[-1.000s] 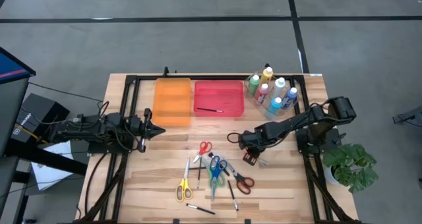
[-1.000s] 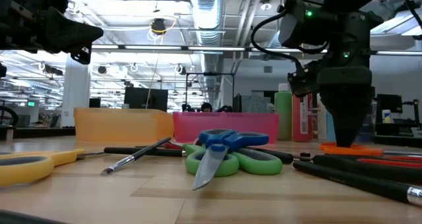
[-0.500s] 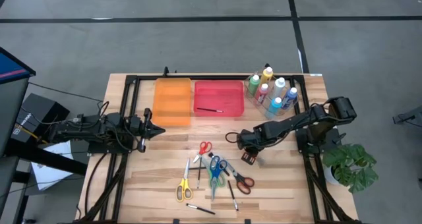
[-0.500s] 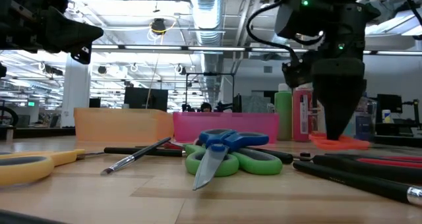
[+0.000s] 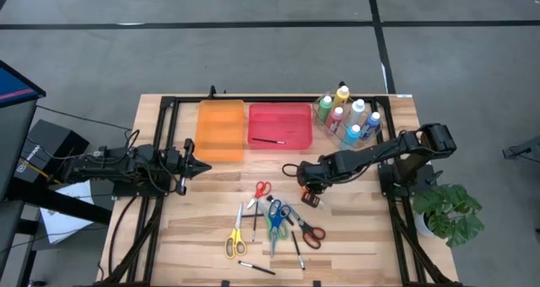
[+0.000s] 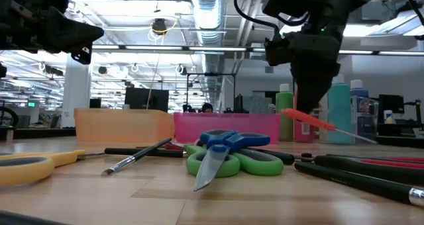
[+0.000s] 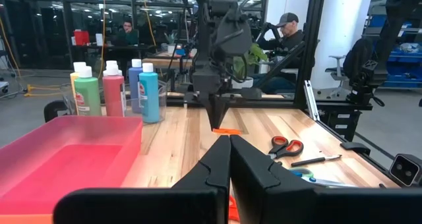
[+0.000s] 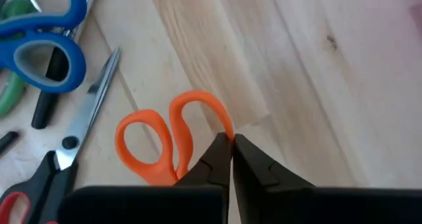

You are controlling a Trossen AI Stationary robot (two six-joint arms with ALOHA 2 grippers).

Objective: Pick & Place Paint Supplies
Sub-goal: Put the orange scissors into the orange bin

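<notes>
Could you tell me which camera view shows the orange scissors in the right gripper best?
The right wrist view: the orange scissors show near its middle, pinched by the handle loop in the right gripper. The low view shows them hanging tilted, the left wrist view an orange sliver, the high view a speck.

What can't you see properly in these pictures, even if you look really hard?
- Orange scissors: in the right wrist view the right gripper covers the blades; in the high view they are too small.
- Orange bin: in the low view its wall hides the inside.
- Paint bottles: in the high view the labels are too small.
- Left gripper: in the left wrist view it blocks the table just ahead.
</notes>
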